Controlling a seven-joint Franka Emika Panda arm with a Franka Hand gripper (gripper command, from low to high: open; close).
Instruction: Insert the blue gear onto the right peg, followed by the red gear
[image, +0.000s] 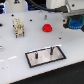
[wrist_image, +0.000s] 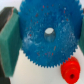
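My gripper (image: 75, 22) is shut on the blue gear (image: 75, 23) and holds it above the table at the exterior view's right edge. In the wrist view the blue gear (wrist_image: 47, 35) fills most of the picture, its hub hole in the middle, with a teal finger pad (wrist_image: 9, 40) pressed on its rim. The red gear (image: 47, 28) lies flat on the white table; it also shows in the wrist view (wrist_image: 71, 68). The grey black-edged base plate (image: 46, 56) holds two dark pins; the right peg (image: 50, 50) stands upright and bare.
A small beige block-like object (image: 19, 27) stands toward the exterior view's left. Dark cables and the arm's body (image: 52, 6) run along the back. The white table's edge lies near the base plate.
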